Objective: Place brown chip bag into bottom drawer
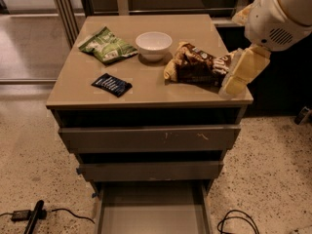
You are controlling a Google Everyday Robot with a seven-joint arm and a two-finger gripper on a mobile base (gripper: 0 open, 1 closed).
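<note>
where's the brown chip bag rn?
Camera view: brown chip bag lies on the right side of the cabinet top, just right of the white bowl; the hand is at its right end.

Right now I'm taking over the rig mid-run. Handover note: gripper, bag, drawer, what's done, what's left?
Gripper: at the right front edge of the cabinet top, against the right end of the brown chip bag in the picture; cannot tell if it touches.
Brown chip bag: lies on the cabinet top, right of the white bowl, not lifted.
Bottom drawer: pulled open, visible floor bare.
Done: drawer open.
Left: grasp the bag, lift it, lower it into the bottom drawer, release.
</note>
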